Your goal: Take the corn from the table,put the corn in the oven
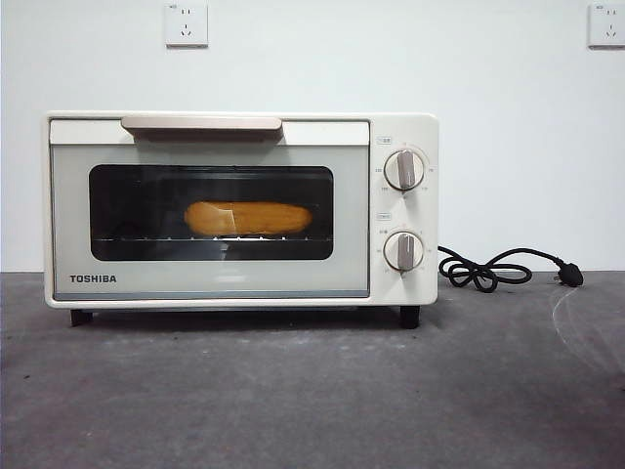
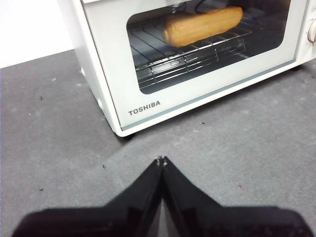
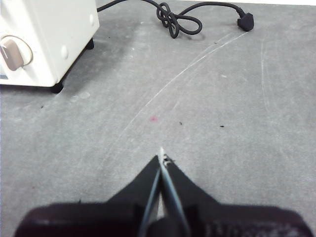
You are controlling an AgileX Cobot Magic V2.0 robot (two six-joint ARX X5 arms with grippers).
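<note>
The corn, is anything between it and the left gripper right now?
Yes. The corn lies on the rack inside the oven, behind its shut glass door. The left gripper, jaws shut, is over the table in front.

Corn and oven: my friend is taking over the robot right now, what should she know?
Left end effector: shut, holding nothing, above the table in front of the oven.
Right end effector: shut, holding nothing, above the table to the side of the oven, well short of the black cord.
Corn: lying on the wire rack inside the oven, seen through the glass.
Oven door: closed.
Done: the corn is in the oven.
Left: nothing that these pictures show. The cord's plug lies on the table.
</note>
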